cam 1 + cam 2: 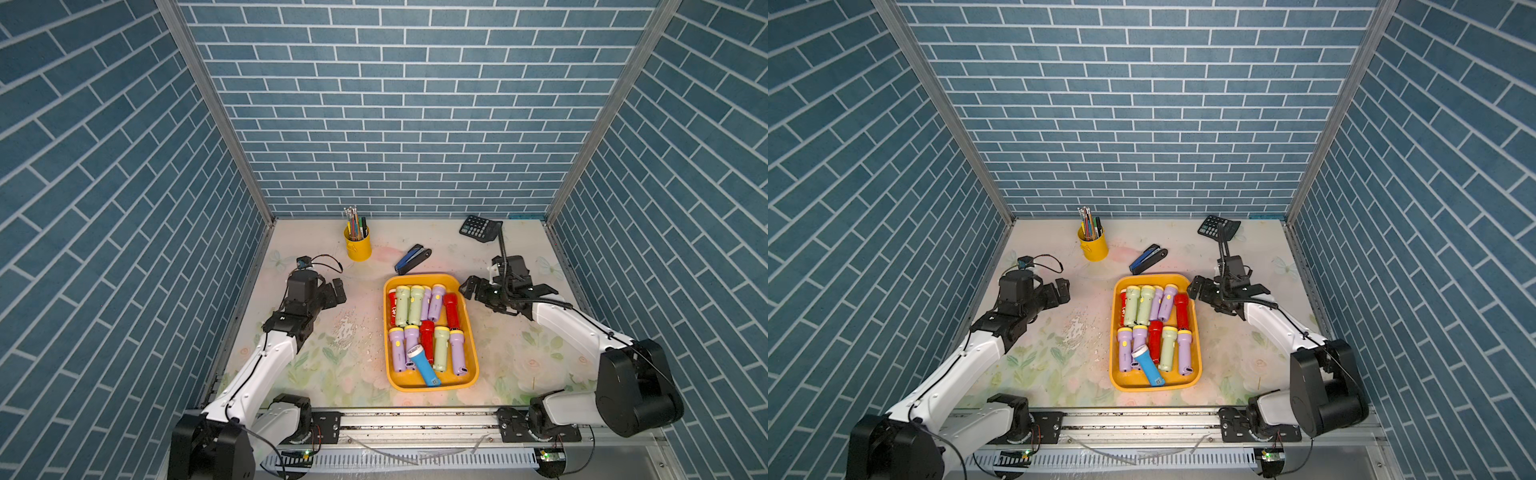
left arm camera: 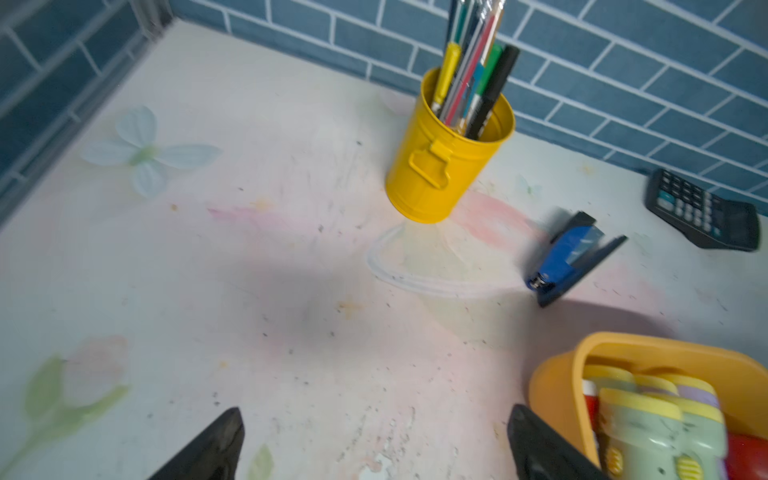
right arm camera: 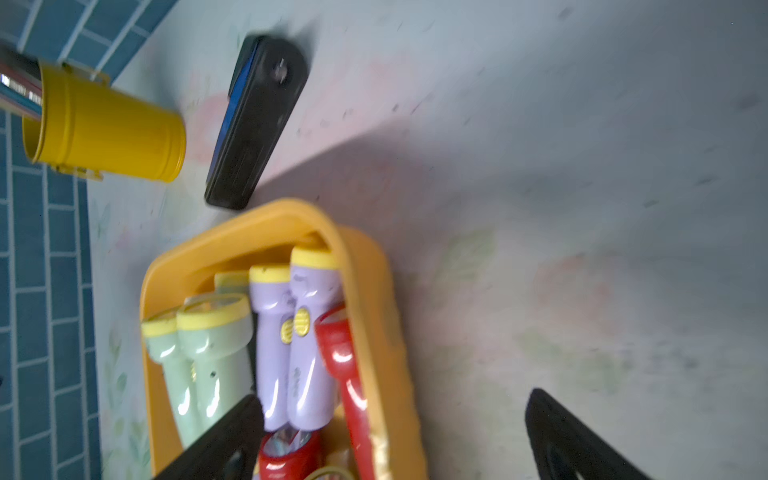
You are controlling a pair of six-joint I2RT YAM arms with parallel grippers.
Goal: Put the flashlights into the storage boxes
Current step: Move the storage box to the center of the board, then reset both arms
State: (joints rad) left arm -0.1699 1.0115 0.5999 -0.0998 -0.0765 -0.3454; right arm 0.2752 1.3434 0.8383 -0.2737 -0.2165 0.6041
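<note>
Inside tray (image 1: 403,380), flashlights (image 1: 403,309) lengthwise, heads rearward, blue flashlight (image 1: 424,365) slanted, left pincer (image 2: 374,415), right pincer (image 3: 395,399) both spread

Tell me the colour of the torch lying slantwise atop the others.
That flashlight is blue with a paler head; clearest in a top view.
</note>
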